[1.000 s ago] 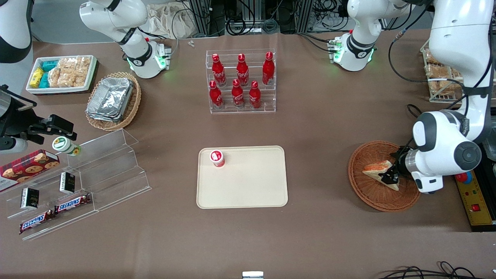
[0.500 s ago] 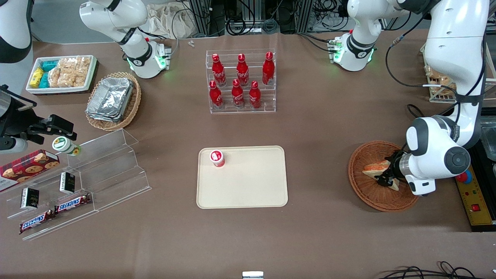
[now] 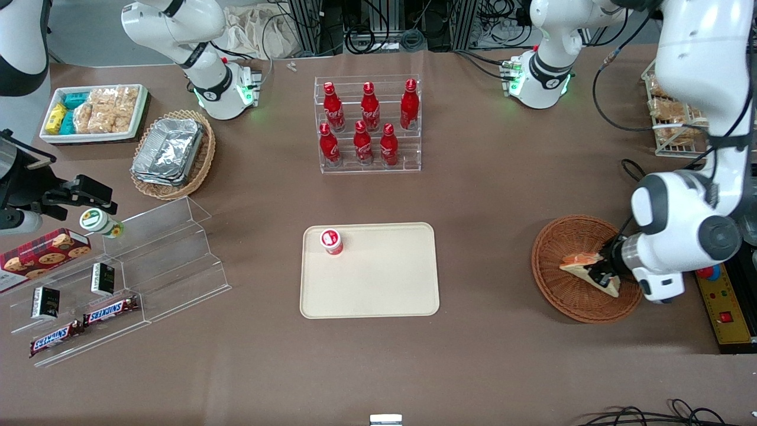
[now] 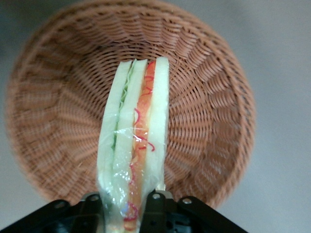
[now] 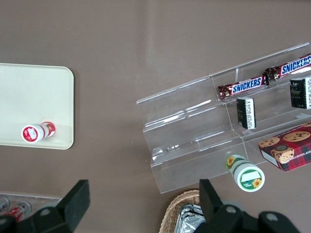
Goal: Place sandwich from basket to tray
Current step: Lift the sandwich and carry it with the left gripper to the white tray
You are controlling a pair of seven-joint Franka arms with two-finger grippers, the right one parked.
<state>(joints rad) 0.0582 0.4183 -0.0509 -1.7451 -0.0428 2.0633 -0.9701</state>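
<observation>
Gripper (image 3: 602, 274) of the left arm is hanging over the round wicker basket (image 3: 553, 290), toward the working arm's end of the bench (image 3: 502, 195), and its two black fingers (image 4: 156, 201) are pressing on both flat sides of the sandwich (image 3: 582, 263), so it is gripping the wedge. In the wrist view the sandwich (image 4: 133, 160) is standing on its edge between the fingers, wrapped in clear film, and it is showing white bread with a green layer and an orange-red layer. The woven inside of the basket (image 4: 214, 107) is lying under it; whether the sandwich is touching the basket bottom, I cannot tell. In the front view the pointed end of the wedge is reaching toward the rim of the basket.

The cream tray (image 3: 378, 290) is lying well apart from the basket, near the middle of the bench. One small red can (image 3: 332, 241) with a white top is standing on a corner of the tray.
</observation>
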